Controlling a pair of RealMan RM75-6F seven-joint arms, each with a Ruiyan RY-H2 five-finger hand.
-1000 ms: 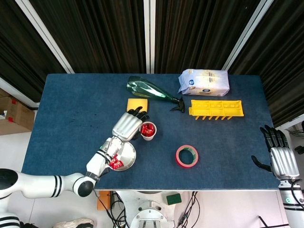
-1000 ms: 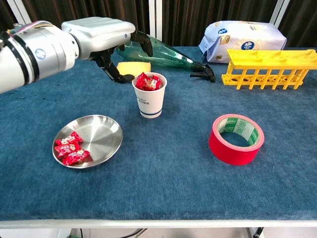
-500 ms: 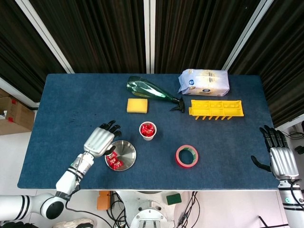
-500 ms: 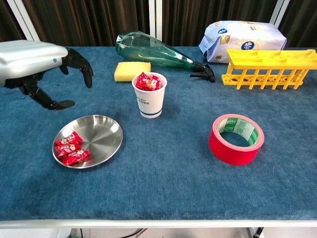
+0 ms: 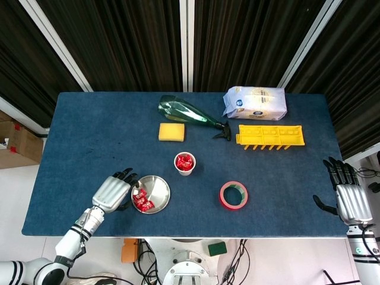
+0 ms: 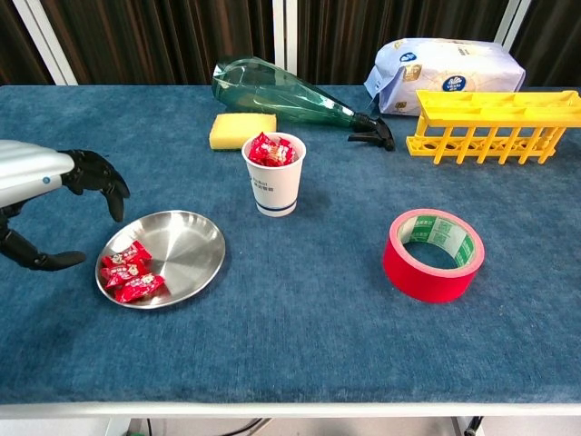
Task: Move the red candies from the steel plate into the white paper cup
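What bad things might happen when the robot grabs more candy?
The left hand might nudge the light steel plate and slide it. The red candies lie bunched, so it may lift several and drop one. The white paper cup looks heaped; another candy could spill.

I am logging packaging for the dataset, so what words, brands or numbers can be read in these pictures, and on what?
Nothing can be read.
White bag: blue round logo and small print, too blurred.
Paper cup: blue print on its side, too small.
Candies on the plate: white marks on the wrappers, illegible.
Red tape roll: faint print inside the core, illegible.
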